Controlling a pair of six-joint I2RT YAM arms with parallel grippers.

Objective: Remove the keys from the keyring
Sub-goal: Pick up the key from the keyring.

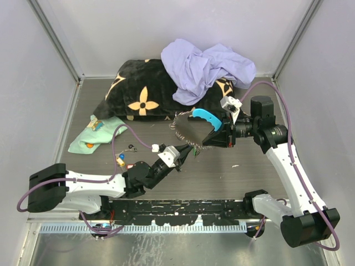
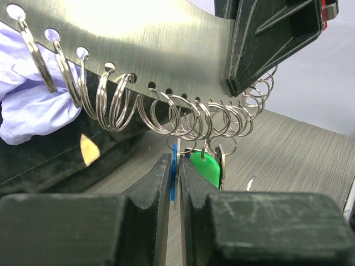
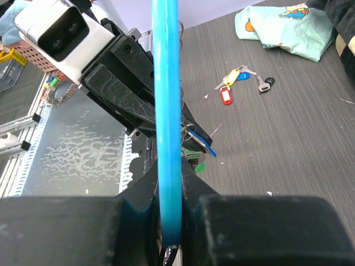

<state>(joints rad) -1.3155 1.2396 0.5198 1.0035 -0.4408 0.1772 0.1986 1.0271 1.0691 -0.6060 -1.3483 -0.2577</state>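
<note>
The keyring point(image 1: 188, 128) is a flat shiny metal plate edged with several split rings, with a light-blue crescent handle point(image 1: 206, 117). My right gripper point(image 1: 217, 136) is shut on that handle point(image 3: 166, 111) and holds the keyring above the table. In the left wrist view the plate point(image 2: 144, 50) hangs overhead. A blue-tagged key point(image 2: 174, 172) and a green-tagged key point(image 2: 206, 166) dangle from its rings. My left gripper point(image 2: 175, 166) is shut on the blue-tagged key; it also shows in the top view point(image 1: 187, 149). Loose keys with yellow, blue and red tags point(image 1: 122, 162) lie on the table.
A black flowered pillow point(image 1: 141, 94) with a lavender cloth point(image 1: 205, 66) on it lies at the back. A mint-green cloth point(image 1: 94, 136) lies at the left. A loose black-headed key point(image 1: 131, 147) lies near it. Grey walls close in both sides.
</note>
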